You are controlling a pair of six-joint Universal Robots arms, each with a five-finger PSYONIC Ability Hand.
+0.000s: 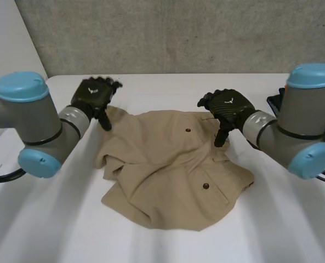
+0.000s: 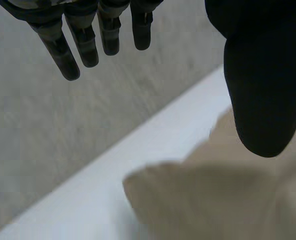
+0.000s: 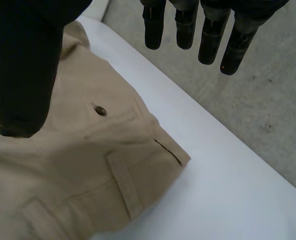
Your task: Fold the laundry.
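Observation:
Tan shorts (image 1: 170, 170) lie crumpled in the middle of the white table (image 1: 52, 230), with two dark buttons facing up. My left hand (image 1: 93, 96) hovers open over the garment's far left corner, thumb pointing down at the cloth. In the left wrist view its fingers (image 2: 88, 47) are straight and apart from the thumb, above a tan corner (image 2: 197, 195). My right hand (image 1: 228, 109) hangs open over the far right corner. The right wrist view has straight fingers (image 3: 207, 35) above the waistband corner (image 3: 152, 150) with a belt loop and a button; nothing is held.
A grey wall (image 1: 167, 33) runs behind the table's far edge. A dark object (image 1: 275, 102) sits at the far right behind my right arm. Bare table lies in front of the shorts and to both sides.

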